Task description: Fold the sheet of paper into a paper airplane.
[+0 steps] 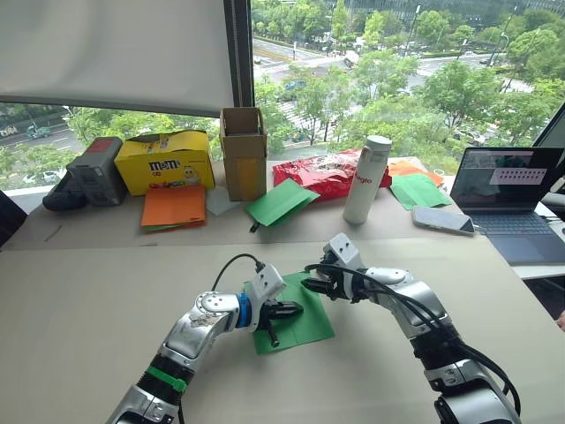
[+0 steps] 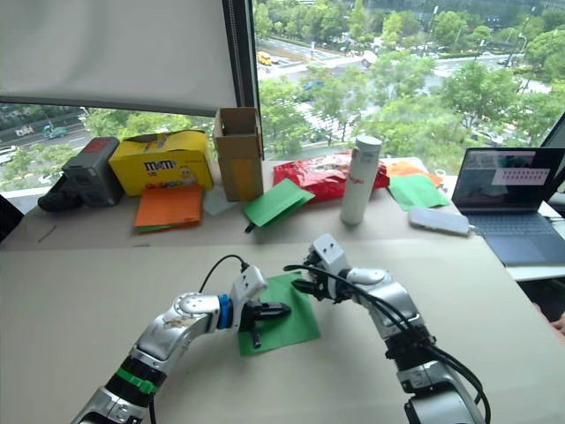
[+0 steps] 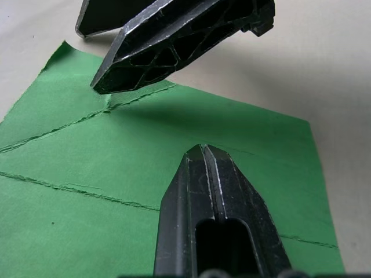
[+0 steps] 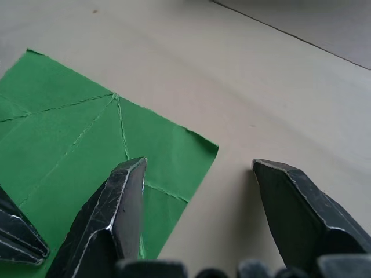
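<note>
1. The sheet of paper (image 1: 296,322) lies flat and unfolded on the table (image 1: 79,327), about midway across and toward the near edge, with straight crease lines crossing it.
2. The left gripper (image 1: 284,311) sits over the sheet's left part, its two fingers pressed together with nothing between them, tips low over the green.
3. The right gripper (image 1: 318,287) is at the sheet's far right corner, fingers partly open; one finger (image 4: 113,217) is above the paper, the other (image 4: 301,214) over bare table. It holds nothing.
4. Along the far edge stands a yellow box (image 1: 164,162) printed "m&m's", next to a dark grey case (image 1: 92,171) and an upright cardboard box (image 1: 243,152).
5. Orange paper (image 1: 174,207) and more green paper (image 1: 281,201) lie in front of them.
6. A red bag (image 1: 322,173) is behind a white bottle (image 1: 366,179) with red lettering I cannot read.
7. A phone (image 1: 442,220) and an open laptop (image 1: 512,199) are at the far right.
</note>
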